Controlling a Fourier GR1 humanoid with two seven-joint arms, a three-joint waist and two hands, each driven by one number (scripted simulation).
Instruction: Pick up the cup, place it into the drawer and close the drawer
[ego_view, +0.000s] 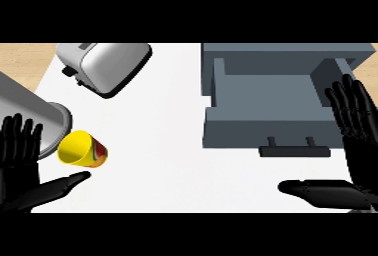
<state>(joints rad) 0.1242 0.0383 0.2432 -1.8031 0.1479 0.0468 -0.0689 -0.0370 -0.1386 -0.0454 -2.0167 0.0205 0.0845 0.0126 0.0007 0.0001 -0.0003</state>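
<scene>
The yellow cup (83, 148) stands upright on the white bench (159, 125), at about nine o'clock in the view, its open mouth turned upward and a red-and-green band showing along its lower side. It sits just beside the rounded grey pot (33, 117) that comes in from the view's left edge.

The left hand (18, 165) is at about eight o'clock, spread wide with straight fingers pointing toward twelve; the cup lies just to the hand's three o'clock side, above the thumb (63, 185), close to the fingers but not gripped.

The right hand (353, 145) is at about four o'clock, also wide open and holding nothing, fingers up along the right side of the grey drawer (273, 107), well apart from the cup. The drawer stands pulled open at about two o'clock, its dark handle (294, 149) facing six o'clock.

A silver toaster (103, 64) lies at about eleven o'clock, well apart from the cup.
</scene>
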